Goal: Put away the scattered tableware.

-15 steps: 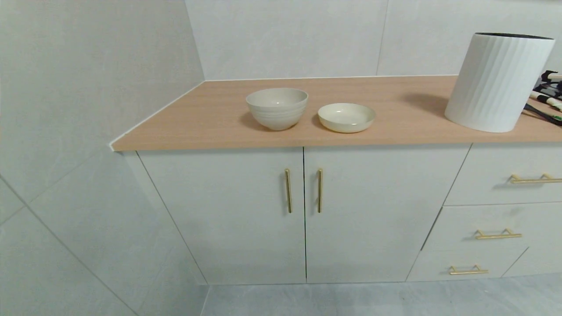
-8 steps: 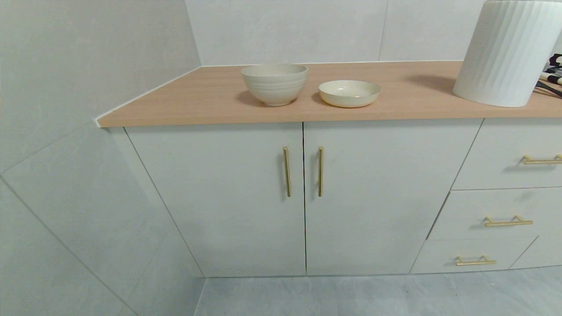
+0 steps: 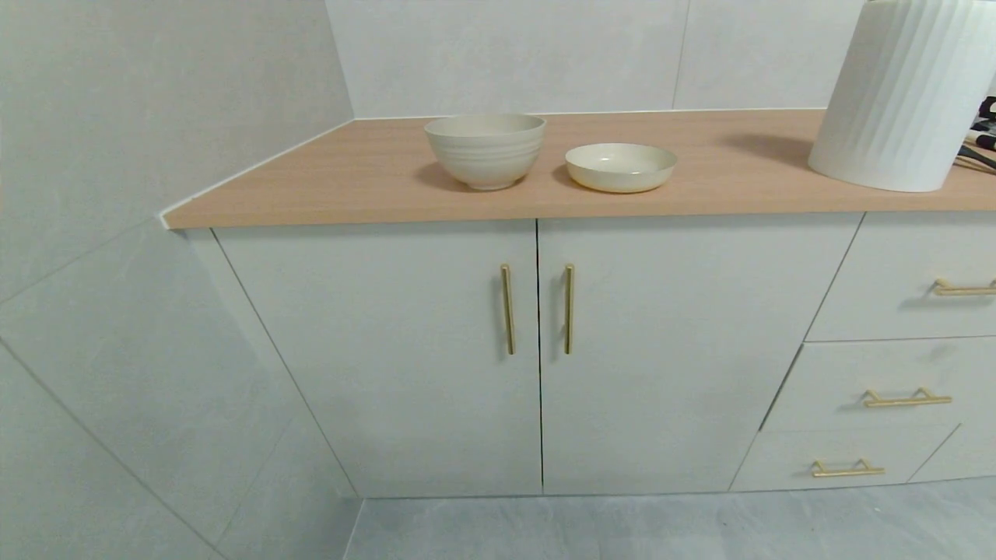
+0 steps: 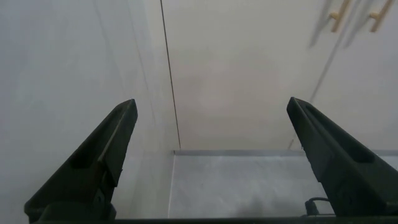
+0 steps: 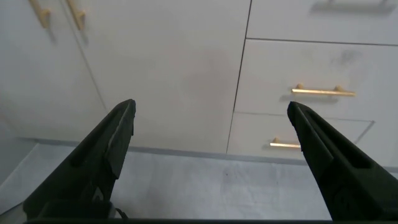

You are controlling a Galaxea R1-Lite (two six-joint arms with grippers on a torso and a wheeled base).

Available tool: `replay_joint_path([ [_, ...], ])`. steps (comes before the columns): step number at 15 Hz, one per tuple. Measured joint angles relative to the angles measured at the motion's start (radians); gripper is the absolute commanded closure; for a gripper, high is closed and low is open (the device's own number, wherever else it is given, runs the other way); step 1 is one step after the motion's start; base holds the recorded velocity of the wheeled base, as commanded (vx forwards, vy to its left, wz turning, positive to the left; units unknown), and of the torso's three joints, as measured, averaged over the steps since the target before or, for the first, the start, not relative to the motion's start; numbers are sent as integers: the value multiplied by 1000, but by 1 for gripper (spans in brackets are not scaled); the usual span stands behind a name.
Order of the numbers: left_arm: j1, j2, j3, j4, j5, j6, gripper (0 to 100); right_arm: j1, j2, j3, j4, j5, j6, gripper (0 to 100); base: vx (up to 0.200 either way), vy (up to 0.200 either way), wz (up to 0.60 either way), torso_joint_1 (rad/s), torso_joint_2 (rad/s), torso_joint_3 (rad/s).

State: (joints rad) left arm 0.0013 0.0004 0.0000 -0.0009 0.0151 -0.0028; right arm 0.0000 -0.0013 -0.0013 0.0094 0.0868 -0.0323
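A deep ribbed beige bowl (image 3: 484, 149) stands on the wooden countertop (image 3: 350, 183), with a shallow cream dish (image 3: 620, 166) just to its right; the two are apart. My left gripper (image 4: 211, 118) is open and empty, held low before the cabinet's left door and the floor. My right gripper (image 5: 211, 118) is open and empty too, low in front of the cabinet doors and drawers.
Below the counter are two closed doors with gold handles (image 3: 507, 309) (image 3: 569, 309). Drawers with gold pulls (image 3: 906, 400) sit to the right. A tall white ribbed container (image 3: 903, 93) stands at the counter's right, utensils (image 3: 982, 140) behind it. A tiled wall closes the left side.
The head camera has dropped and come nearer, so the counter sits higher in view and the cabinet front looks larger. The bowl and dish have not moved on the counter.
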Motion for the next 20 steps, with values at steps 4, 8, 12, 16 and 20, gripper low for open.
replay_joint_path([
  [4,0,0,0,0,0,0,0,0,0,0,0,0,0,0,0,0,0,0,0,0],
  [8,0,0,0,0,0,0,0,0,0,0,-1,0,-3,0,0,0,0,0,0,0],
  [12,0,0,0,0,0,0,0,0,0,-6,-5,3,-46,0,0,0,0,0,0,0],
  [16,0,0,0,0,0,0,0,16,62,-161,-4,153,-7,0,0,0,0,0,0,0],
  [20,0,0,0,0,0,0,0,31,244,-223,-7,203,-14,0,0,0,0,0,0,0],
])
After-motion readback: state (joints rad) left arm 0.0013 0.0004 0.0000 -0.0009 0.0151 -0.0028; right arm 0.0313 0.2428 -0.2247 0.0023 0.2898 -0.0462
